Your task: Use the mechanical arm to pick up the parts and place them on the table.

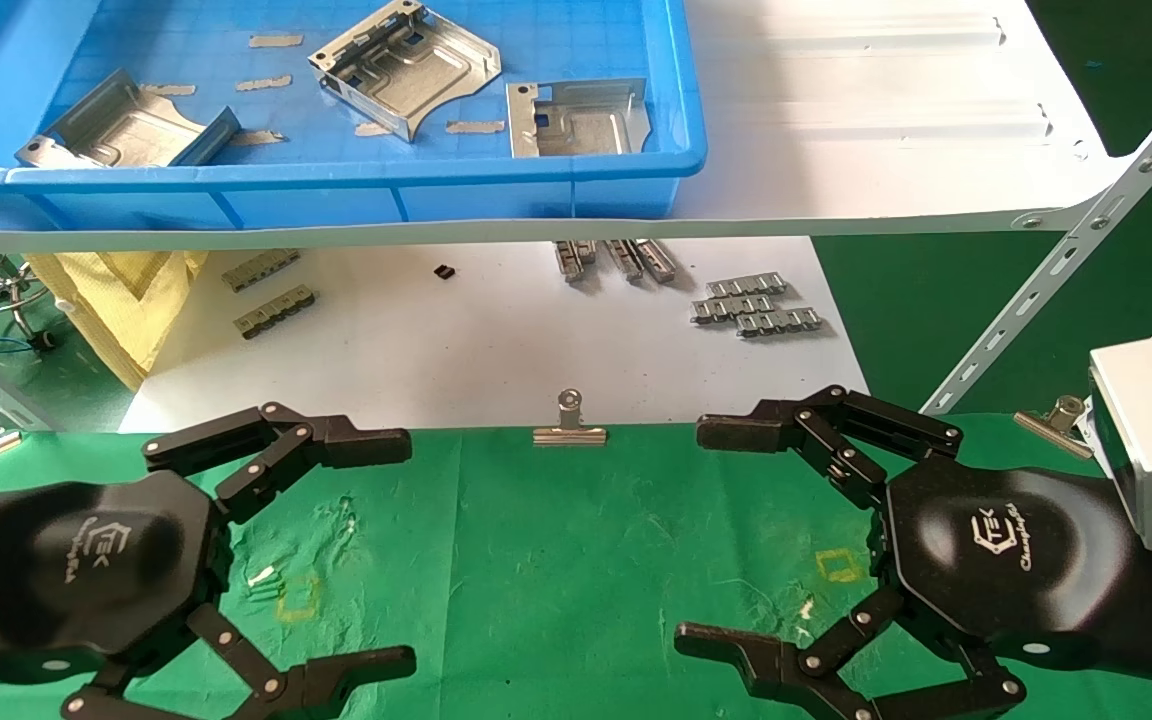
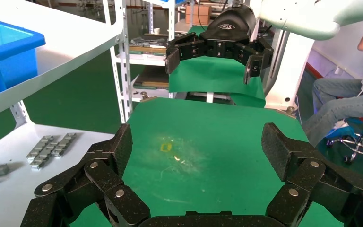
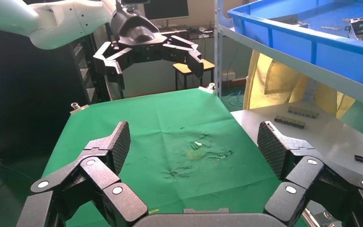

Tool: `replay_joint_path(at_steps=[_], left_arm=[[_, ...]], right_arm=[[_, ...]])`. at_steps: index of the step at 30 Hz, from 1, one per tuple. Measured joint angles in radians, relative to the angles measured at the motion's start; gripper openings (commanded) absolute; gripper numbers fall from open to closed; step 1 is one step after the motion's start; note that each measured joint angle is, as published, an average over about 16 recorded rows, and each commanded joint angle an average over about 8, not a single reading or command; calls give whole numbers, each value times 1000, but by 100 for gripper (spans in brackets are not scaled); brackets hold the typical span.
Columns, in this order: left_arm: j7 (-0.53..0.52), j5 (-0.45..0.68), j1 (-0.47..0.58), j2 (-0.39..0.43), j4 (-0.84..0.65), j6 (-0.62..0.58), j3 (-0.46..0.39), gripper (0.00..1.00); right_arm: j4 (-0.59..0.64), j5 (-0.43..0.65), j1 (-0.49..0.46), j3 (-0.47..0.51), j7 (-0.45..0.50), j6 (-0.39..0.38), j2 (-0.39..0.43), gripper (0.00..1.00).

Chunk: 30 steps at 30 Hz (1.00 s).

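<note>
Three silver sheet-metal parts lie in the blue bin [image 1: 336,180] on the white shelf: one at the left [image 1: 126,128], one in the middle [image 1: 406,65], one at the right [image 1: 576,118]. My left gripper [image 1: 386,550] is open and empty above the green table [image 1: 556,560], at its left. My right gripper [image 1: 706,535] is open and empty above the table's right side. In the left wrist view my left gripper [image 2: 196,151] faces the right one [image 2: 212,59]. In the right wrist view my right gripper [image 3: 194,144] faces the left one [image 3: 153,59]. Both hang well below and in front of the bin.
Small ridged grey strips [image 1: 756,305] [image 1: 271,295] lie on the white sheet [image 1: 476,340] under the shelf. Binder clips [image 1: 570,428] [image 1: 1054,420] hold the cloth's far edge. A slanted white shelf brace [image 1: 1066,260] stands at the right. Yellow cloth [image 1: 116,300] hangs at the left.
</note>
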<state>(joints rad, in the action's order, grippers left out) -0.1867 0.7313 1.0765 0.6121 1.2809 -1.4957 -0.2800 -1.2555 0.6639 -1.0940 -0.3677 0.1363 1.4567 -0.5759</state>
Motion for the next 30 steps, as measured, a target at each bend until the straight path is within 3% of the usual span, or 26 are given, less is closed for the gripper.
replay_joint_path(at_steps=[12, 20, 30], left_arm=[[0, 0, 0, 0, 0, 0, 0, 100], [0, 0, 0, 0, 0, 0, 0, 100], [0, 0, 0, 0, 0, 0, 0, 100]], right_arm=[[0, 0, 0, 0, 0, 0, 0, 100], [0, 0, 0, 0, 0, 0, 0, 0], [0, 0, 0, 0, 0, 0, 0, 0]])
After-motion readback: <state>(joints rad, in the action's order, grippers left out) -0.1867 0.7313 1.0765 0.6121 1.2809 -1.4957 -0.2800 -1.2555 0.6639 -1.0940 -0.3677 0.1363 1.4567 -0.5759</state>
